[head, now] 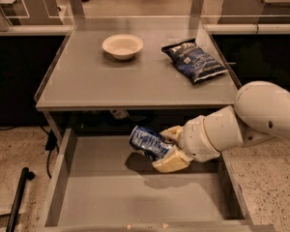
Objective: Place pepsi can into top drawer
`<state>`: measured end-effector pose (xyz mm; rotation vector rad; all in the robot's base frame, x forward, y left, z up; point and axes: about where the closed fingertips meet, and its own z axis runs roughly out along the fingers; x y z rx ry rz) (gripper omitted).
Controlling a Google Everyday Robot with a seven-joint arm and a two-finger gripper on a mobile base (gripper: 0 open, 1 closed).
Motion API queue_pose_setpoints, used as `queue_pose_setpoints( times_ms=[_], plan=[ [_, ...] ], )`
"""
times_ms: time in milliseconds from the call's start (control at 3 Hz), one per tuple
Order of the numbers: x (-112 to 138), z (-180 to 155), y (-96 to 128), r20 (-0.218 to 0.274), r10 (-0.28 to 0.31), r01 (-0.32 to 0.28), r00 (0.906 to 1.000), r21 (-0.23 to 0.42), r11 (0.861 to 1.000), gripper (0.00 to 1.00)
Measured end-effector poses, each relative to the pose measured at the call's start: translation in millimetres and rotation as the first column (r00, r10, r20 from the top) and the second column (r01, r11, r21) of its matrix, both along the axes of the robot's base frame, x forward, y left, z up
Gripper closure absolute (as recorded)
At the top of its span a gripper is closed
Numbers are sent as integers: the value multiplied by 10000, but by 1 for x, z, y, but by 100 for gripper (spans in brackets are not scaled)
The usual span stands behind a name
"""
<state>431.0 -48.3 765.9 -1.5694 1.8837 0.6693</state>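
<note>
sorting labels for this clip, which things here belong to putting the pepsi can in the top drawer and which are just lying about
Job in hand: pepsi can, held tilted in the gripper over the open top drawer.
Lying about: bowl and chip bag, both on the tabletop.
</note>
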Motion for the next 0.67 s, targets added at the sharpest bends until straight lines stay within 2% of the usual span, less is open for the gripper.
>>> queue_pose_setpoints(
  times_ms=[667],
  plan=[
    [13, -68, -2, -659, -76, 36, 9978, -597, 9982, 100]
  ],
)
